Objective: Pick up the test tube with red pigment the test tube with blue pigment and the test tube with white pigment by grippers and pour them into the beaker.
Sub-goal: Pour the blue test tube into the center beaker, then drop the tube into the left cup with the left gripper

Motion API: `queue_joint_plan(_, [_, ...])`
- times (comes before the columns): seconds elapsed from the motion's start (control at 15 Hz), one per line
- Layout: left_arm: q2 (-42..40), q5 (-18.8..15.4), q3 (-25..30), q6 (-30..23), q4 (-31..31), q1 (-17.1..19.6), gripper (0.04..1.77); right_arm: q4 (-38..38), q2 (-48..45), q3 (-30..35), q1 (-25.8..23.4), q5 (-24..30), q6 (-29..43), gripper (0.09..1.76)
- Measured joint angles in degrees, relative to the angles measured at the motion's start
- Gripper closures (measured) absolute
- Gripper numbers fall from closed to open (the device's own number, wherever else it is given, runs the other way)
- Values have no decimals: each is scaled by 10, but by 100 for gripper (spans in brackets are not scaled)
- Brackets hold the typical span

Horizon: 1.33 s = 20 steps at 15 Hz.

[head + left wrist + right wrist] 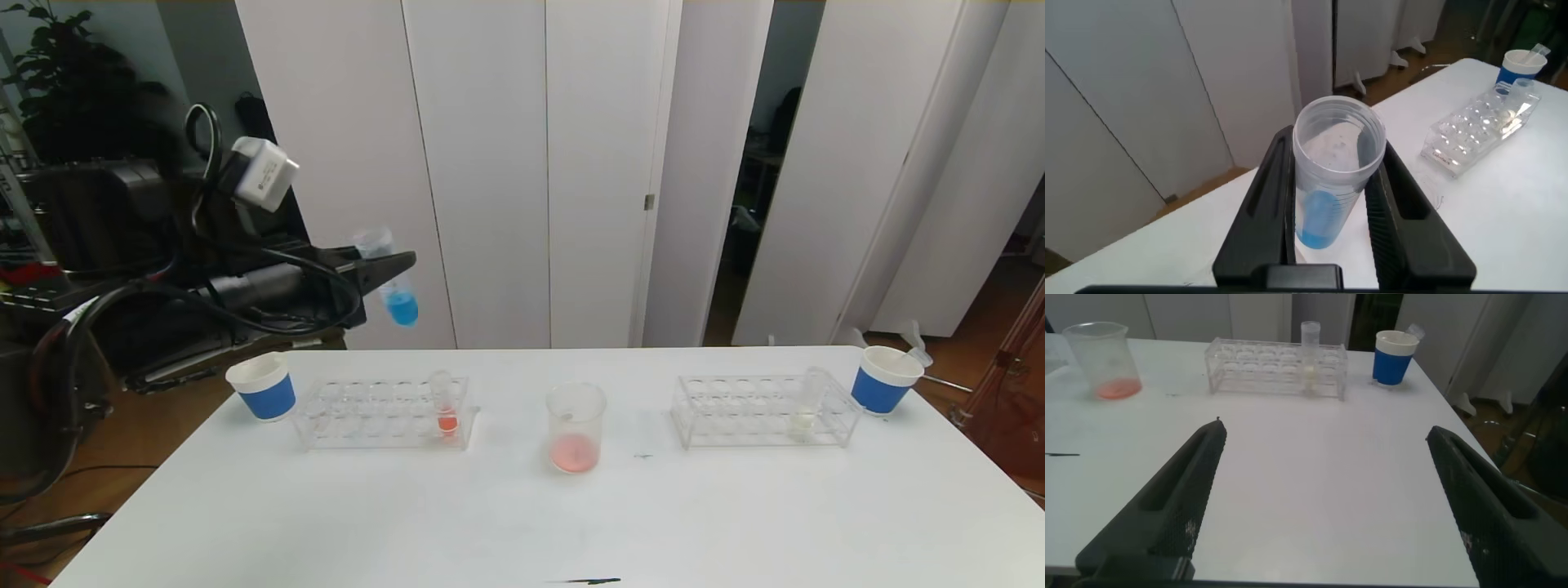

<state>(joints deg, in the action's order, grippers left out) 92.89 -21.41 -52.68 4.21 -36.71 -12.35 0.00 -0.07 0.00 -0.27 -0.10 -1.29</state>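
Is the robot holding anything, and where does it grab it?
The left gripper pinches the blue tube around its middle; the right gripper holds nothing.

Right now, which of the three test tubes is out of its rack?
The blue tube: the left gripper holds it in the air, above the table's left end. The red tube stands in the left rack, the white tube in the right rack.

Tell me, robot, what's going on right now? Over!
Left gripper shut on the blue test tube, high left of the beaker. Right gripper open, low over the table. Beaker holds red liquid. Path clear.
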Motion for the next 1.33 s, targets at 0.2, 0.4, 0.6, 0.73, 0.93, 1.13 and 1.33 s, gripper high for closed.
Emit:
queue_joint_plan(0.2, [49, 1, -12, 73, -49, -40, 123, 0, 0, 0, 0, 0, 0, 10])
queue_joint_plan(0.4, [107, -1, -35, 146, -94, -71, 123, 0, 0, 0, 0, 0, 0, 10])
queue_joint_plan(0.6, [163, -38, -59, 233, -127, -94, 123, 0, 0, 0, 0, 0, 0, 10])
queue_joint_plan(0.73, [193, -46, -76, 314, -133, -109, 123, 0, 0, 0, 0, 0, 0, 10])
queue_joint_plan(0.93, [229, -53, -87, 413, -148, -124, 123, 0, 0, 0, 0, 0, 0, 10])
queue_joint_plan(1.13, [254, -56, -92, 470, -170, -146, 123, 0, 0, 0, 0, 0, 0, 10])
queue_joint_plan(1.33, [277, -52, -102, 515, -180, -163, 123, 0, 0, 0, 0, 0, 0, 10])
